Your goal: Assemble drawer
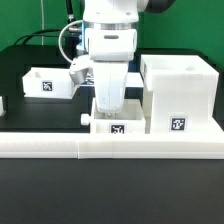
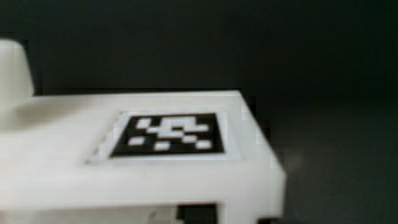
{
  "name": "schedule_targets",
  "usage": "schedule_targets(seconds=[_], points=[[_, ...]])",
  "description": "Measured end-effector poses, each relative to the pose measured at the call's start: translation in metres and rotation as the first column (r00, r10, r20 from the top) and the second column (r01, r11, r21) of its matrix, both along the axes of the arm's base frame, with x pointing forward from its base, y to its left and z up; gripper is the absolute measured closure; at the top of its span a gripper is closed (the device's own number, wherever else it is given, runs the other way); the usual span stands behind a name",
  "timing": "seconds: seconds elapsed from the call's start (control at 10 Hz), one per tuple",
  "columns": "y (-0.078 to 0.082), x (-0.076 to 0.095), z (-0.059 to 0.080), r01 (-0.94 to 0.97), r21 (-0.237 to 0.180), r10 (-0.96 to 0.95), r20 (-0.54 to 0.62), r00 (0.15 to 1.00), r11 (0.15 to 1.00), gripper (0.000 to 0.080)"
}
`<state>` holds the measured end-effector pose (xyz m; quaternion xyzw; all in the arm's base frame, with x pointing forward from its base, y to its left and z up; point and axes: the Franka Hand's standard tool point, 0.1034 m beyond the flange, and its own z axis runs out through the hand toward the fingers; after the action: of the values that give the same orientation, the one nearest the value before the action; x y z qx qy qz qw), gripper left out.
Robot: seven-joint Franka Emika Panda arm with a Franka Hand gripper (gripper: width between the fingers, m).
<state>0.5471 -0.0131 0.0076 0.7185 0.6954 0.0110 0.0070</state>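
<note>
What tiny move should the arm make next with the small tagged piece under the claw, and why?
Probably check the claw's grip on the small tagged piece before shifting anything. The claw is low over it, right beside the big open box, and whether it is open or shut is unclear.

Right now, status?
Gripper low over small white tagged drawer part, open or shut unclear. Large white open-topped box close on the exterior view's right.

The exterior view is bright and fairly sharp; the wrist view is dimmer and blurred.
</note>
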Motion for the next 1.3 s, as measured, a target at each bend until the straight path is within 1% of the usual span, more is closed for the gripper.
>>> schedule_targets(seconds=[0.2,0.4,0.5,1.0,1.3], points=[[-0.0007,-0.0007,-0.0003,0.005,0.0,-0.005,-0.002,1.0,1.0,0.0758],[0.0021,-0.0002,-0.0002,0.012,-0.002,-0.012,-0.002,1.0,1.0,0.0758],[0.0019,0.0002,0.0001,0.016,-0.008,-0.016,-0.004,1.0,1.0,0.0758],[0.0,-0.0003,0.0,0.02,-0.008,-0.02,-0.007,1.0,1.0,0.0758],[0.0022,0.0016,0.0059,0.016,-0.01,-0.016,-0.016,1.0,1.0,0.0758]])
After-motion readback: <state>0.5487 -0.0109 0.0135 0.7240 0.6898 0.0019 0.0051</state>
